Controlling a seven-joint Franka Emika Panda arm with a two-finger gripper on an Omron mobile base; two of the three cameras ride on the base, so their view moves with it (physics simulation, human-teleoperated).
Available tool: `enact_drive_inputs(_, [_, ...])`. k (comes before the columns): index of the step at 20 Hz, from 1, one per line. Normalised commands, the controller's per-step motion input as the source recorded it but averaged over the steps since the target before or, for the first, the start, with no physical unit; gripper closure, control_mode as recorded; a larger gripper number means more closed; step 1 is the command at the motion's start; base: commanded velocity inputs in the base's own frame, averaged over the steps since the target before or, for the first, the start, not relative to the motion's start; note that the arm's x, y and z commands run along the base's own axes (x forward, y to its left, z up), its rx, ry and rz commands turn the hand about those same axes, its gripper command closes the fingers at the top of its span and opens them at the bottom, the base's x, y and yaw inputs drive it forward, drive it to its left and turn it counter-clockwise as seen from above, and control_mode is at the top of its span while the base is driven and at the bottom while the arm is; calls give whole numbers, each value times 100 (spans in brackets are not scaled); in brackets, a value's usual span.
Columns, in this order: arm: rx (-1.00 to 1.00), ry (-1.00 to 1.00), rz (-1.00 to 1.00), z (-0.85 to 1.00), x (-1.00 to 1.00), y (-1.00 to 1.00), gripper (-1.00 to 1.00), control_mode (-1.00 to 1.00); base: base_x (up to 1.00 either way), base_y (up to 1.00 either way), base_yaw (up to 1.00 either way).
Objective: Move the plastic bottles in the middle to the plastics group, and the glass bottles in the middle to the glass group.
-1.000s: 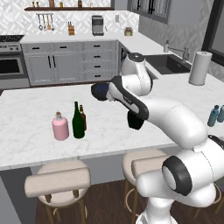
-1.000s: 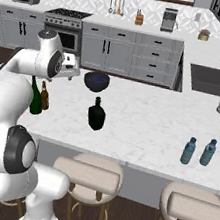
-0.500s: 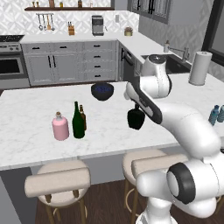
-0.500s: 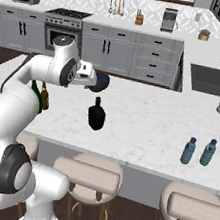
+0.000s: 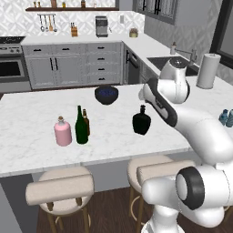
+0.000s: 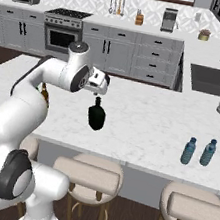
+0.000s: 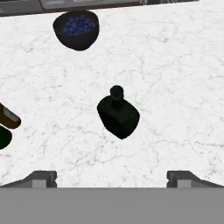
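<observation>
Swinging from the green wine bottle [image 5: 81,126], the wide-open gripper [image 7: 112,177] now faces the squat black bottle [image 7: 118,113].

I can read no text, label, brand, number or sign anywhere in front of me. The squat black bottle [image 7: 118,114] below my hand has a plain dark body with nothing printed on it, and the two pale-blue bottles [image 6: 199,152] at the far end of the counter [image 6: 145,123] are too small for me to make out any lettering.
</observation>
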Motion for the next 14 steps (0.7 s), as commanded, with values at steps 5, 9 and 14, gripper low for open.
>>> enact_drive_inputs(5, [-3, 0, -13, -16, 12, 25, -100, -100, 0, 0, 0])
enact_drive_inputs(9, [-1, -2, -6, -38, 27, 24, -100, -100, 0, 0, 0])
enact_drive_inputs(14, [2, 0, -1, -23, 23, -2, -100, -100, 0, 0, 0])
